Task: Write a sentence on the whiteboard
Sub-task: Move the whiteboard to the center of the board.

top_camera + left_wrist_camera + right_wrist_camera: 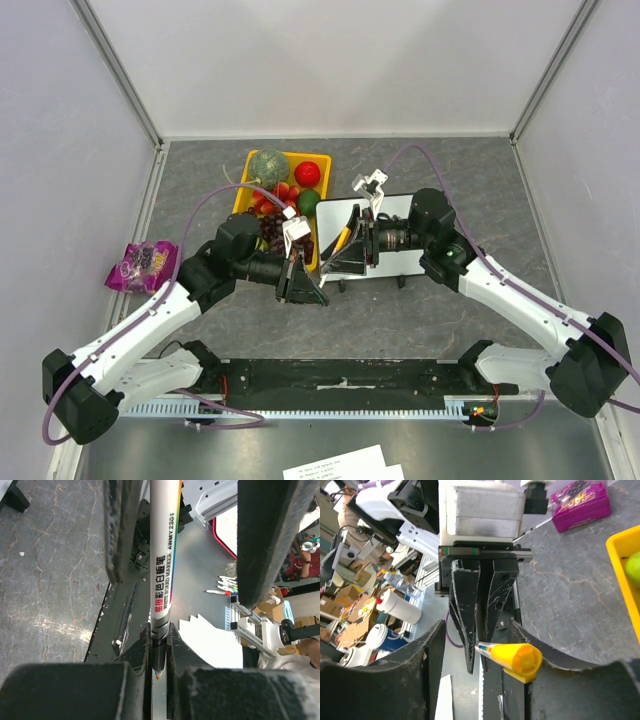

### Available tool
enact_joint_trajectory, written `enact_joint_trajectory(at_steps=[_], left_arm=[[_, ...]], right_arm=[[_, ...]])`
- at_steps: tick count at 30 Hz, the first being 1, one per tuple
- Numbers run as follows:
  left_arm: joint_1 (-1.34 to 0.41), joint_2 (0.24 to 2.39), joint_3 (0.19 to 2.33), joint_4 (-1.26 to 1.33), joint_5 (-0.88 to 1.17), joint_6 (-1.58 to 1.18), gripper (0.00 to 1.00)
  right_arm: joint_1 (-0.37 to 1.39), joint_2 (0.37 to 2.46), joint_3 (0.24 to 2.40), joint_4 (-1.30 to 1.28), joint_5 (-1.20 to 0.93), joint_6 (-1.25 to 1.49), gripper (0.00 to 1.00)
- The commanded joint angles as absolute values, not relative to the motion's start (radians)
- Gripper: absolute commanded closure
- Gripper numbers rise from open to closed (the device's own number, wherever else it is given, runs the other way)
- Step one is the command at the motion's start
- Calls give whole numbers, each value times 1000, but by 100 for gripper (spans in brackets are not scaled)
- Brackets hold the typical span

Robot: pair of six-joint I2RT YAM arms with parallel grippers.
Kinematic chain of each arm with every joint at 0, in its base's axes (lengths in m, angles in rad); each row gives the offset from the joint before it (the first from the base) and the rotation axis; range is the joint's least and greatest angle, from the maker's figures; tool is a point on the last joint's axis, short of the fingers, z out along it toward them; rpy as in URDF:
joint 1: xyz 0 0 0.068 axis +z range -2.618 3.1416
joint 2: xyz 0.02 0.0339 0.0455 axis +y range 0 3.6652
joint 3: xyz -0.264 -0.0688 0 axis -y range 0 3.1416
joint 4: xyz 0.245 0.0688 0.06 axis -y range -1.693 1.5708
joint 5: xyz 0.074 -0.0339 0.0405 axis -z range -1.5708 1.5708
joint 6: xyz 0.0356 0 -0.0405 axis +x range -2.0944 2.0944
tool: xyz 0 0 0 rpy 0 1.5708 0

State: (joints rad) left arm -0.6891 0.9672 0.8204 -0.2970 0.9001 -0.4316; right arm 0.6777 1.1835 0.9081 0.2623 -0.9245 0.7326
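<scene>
Top external: whiteboard (395, 266) lies on grey marbled table (470, 170); glossy white, rounded corners, partly covered by right arm (500, 290).
marker (162, 580): slim white printed barrel, orange tip, yellow cap (517, 660) with clip.
left gripper (158, 652): scuffed black fingers pressed onto marker near tip.
right gripper (477, 625): fingers spread either side of cap end, gap seen.
tray (243, 195): yellow plastic, round fruit (307, 173) inside.

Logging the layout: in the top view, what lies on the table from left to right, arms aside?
purple bag → yellow tray → whiteboard
</scene>
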Motion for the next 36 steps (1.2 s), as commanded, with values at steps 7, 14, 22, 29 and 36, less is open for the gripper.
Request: enact_joint_trajectory(at_steps=[7,14,22,29,36], left_arm=[[-710,973,862,-250,939,-385,98],[-729,982,854,-235,939,-388,98],[-729,969,845,-233,931,-387,98],[-727,959,838,-233,916,-387,92],[-729,867,789,-203,853,-416,18]], right_arm=[[676,1144,950,104,-999,620,52],[676,1137,945,123,-989,644,65],[676,1123,923,110,-1008,635,86],[676,1108,923,92,-996,623,100],[667,1092,934,2,-856,559,100]])
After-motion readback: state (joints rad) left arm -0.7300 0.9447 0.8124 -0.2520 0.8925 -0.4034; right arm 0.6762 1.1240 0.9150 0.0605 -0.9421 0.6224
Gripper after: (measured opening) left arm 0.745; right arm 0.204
